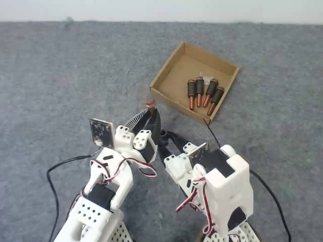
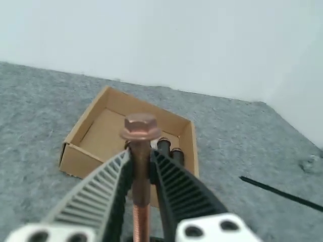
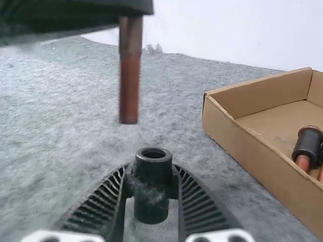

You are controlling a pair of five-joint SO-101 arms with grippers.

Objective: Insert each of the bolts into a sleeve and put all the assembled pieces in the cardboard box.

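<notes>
Holds stiff, slick-looking bolt mid-shank in left gripper, head up; pinches rigid sleeve at waist in right gripper, bore up; cardboard box at two o'clock.

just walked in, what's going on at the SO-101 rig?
Mid-assembly. The left arm's jaws are shut on a copper bolt, head up. The right arm's jaws are shut on a black sleeve, bore facing up. The bolt's tip hangs above the sleeve, not yet inserted. Four assembled pieces already lie side by side in the cardboard box on the grey mat.
</notes>
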